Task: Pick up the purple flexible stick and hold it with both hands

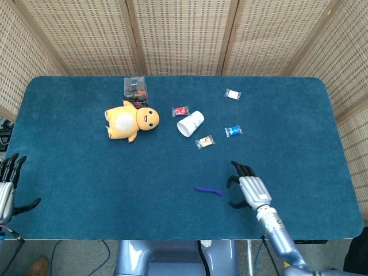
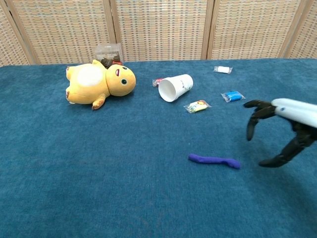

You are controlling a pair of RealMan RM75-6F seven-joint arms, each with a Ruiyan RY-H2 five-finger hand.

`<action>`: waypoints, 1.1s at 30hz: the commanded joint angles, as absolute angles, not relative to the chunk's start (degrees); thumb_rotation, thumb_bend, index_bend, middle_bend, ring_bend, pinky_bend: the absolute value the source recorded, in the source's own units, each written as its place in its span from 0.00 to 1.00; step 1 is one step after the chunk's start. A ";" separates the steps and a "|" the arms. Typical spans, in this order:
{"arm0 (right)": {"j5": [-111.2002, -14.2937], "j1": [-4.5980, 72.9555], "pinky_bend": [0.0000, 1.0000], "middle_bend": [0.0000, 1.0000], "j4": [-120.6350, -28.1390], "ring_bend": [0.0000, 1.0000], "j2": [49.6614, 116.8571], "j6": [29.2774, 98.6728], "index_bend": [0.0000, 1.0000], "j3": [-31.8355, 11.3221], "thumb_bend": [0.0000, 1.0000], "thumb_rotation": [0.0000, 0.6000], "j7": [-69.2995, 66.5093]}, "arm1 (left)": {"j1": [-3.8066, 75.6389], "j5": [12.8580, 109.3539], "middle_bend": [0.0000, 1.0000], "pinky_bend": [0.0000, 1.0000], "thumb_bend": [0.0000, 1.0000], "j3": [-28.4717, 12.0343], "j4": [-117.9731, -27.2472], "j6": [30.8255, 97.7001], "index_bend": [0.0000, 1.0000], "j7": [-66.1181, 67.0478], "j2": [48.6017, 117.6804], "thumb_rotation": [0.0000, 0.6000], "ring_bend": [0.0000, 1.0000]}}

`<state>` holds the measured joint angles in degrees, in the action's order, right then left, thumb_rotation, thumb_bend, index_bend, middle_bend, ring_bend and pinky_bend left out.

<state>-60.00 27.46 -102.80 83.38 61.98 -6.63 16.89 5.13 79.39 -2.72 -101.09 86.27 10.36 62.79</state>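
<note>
— Fingers on the right hand (image 1: 248, 190) are spread and curled downward, holding nothing; the hand hangs just right of the purple flexible stick (image 1: 208, 190), not touching it. In the chest view its wrist and arm run off the right edge.

— And the left hand (image 1: 7, 185)?

— Only the head view shows it, at the near left corner, cut by the frame edge. Its fingers point up and apart, thumb out, with nothing in them.

— Where does the stick lie?

— Flat on the blue table cloth (image 1: 86, 172), near the front edge, slightly wavy, well apart from the other things.

— What sits farther back?

— A yellow plush toy (image 1: 130, 120) on its back, with a clear plastic box (image 1: 135, 88) behind it, contents hard to make out. A white paper cup (image 1: 190, 123) lies on its side; around it are small wrapped candies, one red (image 1: 180, 111), one yellow (image 1: 204, 141), one blue (image 1: 233, 131), one white (image 1: 232, 94). The red one is partly hidden behind the cup in the chest view.
</note>
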 commanded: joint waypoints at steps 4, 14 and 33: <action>-53.84 30.46 0.00 0.00 -98.23 0.00 91.22 62.72 0.50 -8.22 0.37 1.00 23.38 | 5.14 79.35 0.00 0.00 0.00 -2.80 -100.96 85.85 0.00 10.47 62.88 1.00 0.00; -51.49 31.97 0.00 0.00 -93.46 0.00 96.94 64.04 0.51 -8.94 0.44 1.00 26.69 | 5.16 79.01 0.00 0.00 0.00 -2.97 -100.81 85.06 0.00 10.22 62.86 1.00 0.00; -49.19 32.53 0.00 0.00 -89.66 0.00 100.34 63.98 0.52 -9.01 0.48 1.00 28.07 | 5.07 79.30 0.00 0.00 0.00 -3.10 -100.53 84.38 0.00 9.52 62.70 1.00 0.00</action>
